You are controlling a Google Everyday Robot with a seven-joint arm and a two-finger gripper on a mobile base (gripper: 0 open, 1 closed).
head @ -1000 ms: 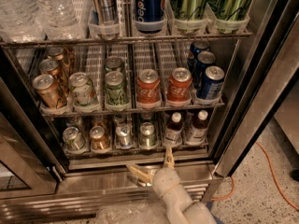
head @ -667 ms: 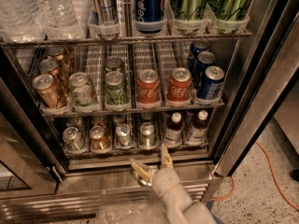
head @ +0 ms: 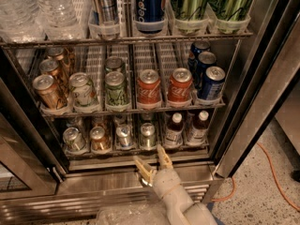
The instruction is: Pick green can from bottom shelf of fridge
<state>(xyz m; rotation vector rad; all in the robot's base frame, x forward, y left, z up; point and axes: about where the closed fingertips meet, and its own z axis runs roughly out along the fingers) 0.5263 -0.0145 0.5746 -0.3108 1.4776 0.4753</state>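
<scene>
- Speckled floor (head: 262, 196) with an orange cable (head: 276, 172) lies to the right of the fridge (head: 234, 102); its door is open and every rack is stocked.
- Green can (head: 147, 136) stands upright at the front of its lane on the bottom shelf (head: 93, 157). It sits between a silver-blue can (head: 124, 136) on the view's left and a brown bottle (head: 174, 130) on the view's right. Nothing touches it.
- Gripper (head: 148, 154) hangs just in front of the shelf's front edge, above the steel base panel (head: 103, 184), almost directly below the green can in this view.
- Pincer state: both fingers (head: 164, 159) are spread apart, tips aimed at the shelf, with nothing between them.
- Change over the last second: the gripper has barely moved, and the wrist has turned slightly. The spread has narrowed somewhat, and no can has shifted.
- Reading: approach stage, lining up on the can's lane; no grasp has begun.
- Risk, as judged: headroom is low under the rack of Coca-Cola cans (head: 149, 86). Neighbours stand close on both sides, so a wide finger could nudge one.
</scene>
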